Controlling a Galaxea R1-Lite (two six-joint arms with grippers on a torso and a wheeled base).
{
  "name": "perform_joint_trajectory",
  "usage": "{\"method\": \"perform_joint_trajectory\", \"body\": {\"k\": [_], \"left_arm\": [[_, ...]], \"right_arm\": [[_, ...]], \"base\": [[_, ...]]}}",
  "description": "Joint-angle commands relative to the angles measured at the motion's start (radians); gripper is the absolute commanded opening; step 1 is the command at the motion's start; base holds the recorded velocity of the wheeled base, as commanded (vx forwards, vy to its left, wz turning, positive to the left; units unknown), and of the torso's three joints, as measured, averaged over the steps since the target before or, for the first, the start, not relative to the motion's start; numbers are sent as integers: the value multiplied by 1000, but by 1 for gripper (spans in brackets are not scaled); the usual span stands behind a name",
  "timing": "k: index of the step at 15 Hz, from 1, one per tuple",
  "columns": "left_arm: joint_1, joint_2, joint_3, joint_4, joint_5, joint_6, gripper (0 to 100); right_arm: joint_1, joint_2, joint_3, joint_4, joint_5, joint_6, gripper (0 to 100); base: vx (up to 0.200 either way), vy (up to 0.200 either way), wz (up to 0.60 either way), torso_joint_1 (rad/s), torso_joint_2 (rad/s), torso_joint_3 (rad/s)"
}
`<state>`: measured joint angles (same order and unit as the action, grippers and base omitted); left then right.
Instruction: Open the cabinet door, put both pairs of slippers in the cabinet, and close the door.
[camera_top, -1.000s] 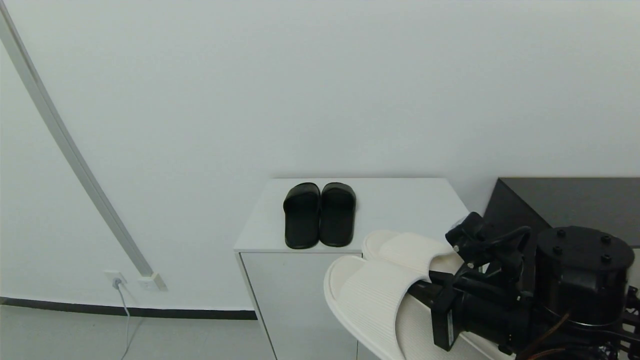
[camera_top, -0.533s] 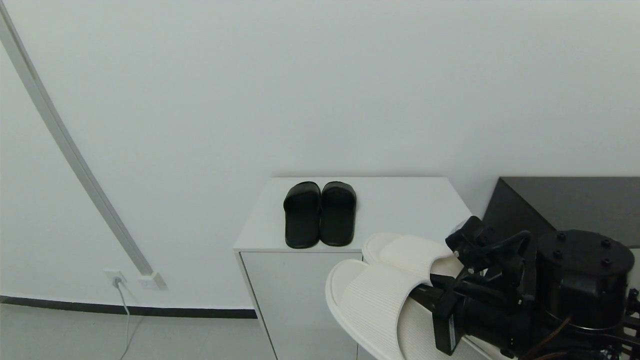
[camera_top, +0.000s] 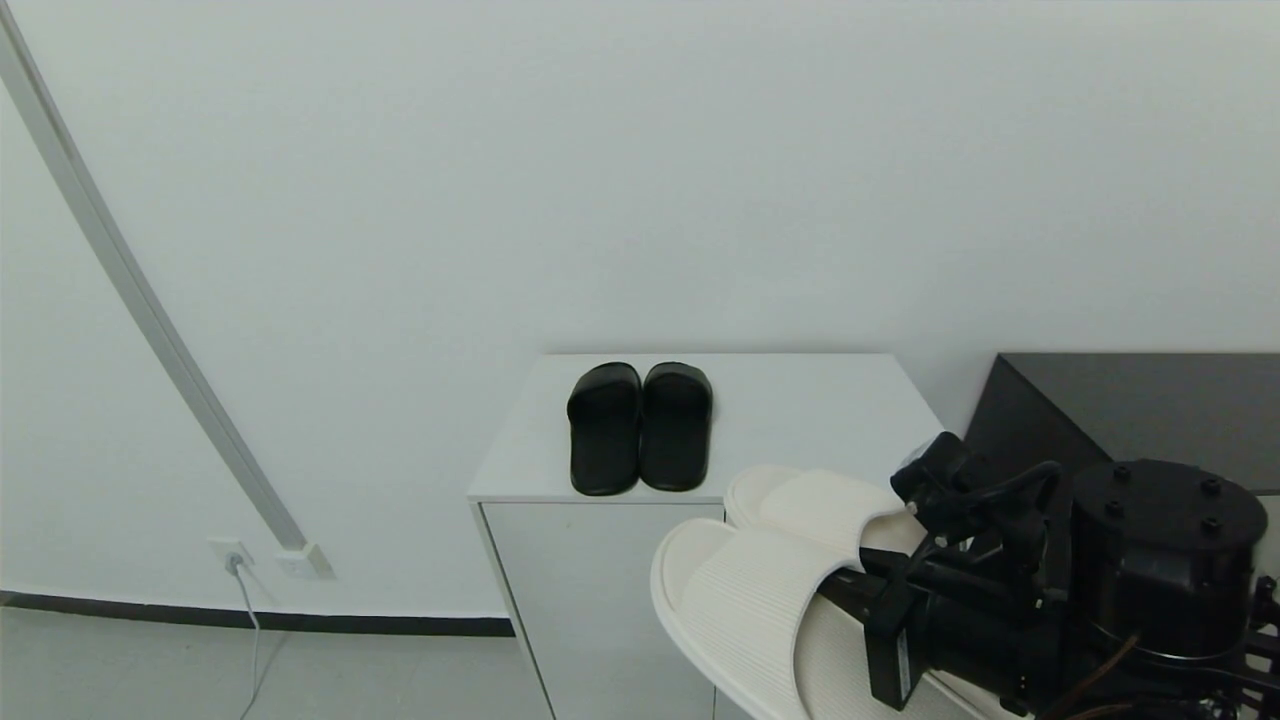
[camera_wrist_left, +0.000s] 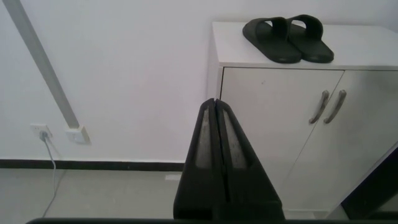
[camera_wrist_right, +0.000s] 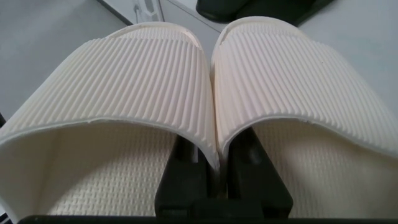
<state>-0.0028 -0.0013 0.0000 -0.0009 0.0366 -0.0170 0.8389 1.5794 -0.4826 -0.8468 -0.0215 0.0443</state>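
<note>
A pair of black slippers (camera_top: 640, 428) lies side by side on top of the white cabinet (camera_top: 800, 420); they also show in the left wrist view as the black slippers (camera_wrist_left: 289, 37). My right gripper (camera_top: 850, 585) is shut on a pair of white ribbed slippers (camera_top: 760, 590), held in the air in front of the cabinet's right part; its fingers (camera_wrist_right: 186, 158) pinch the two inner straps of the white slippers (camera_wrist_right: 211, 99) together. My left gripper (camera_wrist_left: 215, 118) is shut and holds nothing, low in front of the cabinet's closed doors (camera_wrist_left: 280, 118) with two metal handles (camera_wrist_left: 328, 107).
A dark cabinet (camera_top: 1140, 400) stands right of the white one. A slanted grey cable duct (camera_top: 140, 300) runs down the wall to sockets (camera_top: 270, 560) with a plugged cord. Grey floor (camera_top: 200, 670) lies open to the left.
The right gripper with the white slippers dipped slightly lower a second ago and has held still since. The black slippers have not moved.
</note>
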Motion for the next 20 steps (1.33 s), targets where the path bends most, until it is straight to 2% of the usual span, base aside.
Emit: {"method": "perform_joint_trajectory", "body": {"k": [1, 13, 14, 20], "left_arm": [[0, 1, 0, 1, 0, -1, 0], [0, 1, 0, 1, -1, 0, 0], [0, 1, 0, 1, 0, 0, 100], [0, 1, 0, 1, 0, 2, 100]], "right_arm": [[0, 7, 1, 0, 0, 0, 0], [0, 8, 18, -12, 0, 0, 0], [2, 8, 19, -12, 0, 0, 0], [2, 5, 25, -14, 2, 0, 0]], "base": [[0, 0, 0, -85, 217, 115], [0, 0, 0, -174, 403, 225], [0, 0, 0, -232, 554, 320], [0, 0, 0, -221, 543, 323]]}}
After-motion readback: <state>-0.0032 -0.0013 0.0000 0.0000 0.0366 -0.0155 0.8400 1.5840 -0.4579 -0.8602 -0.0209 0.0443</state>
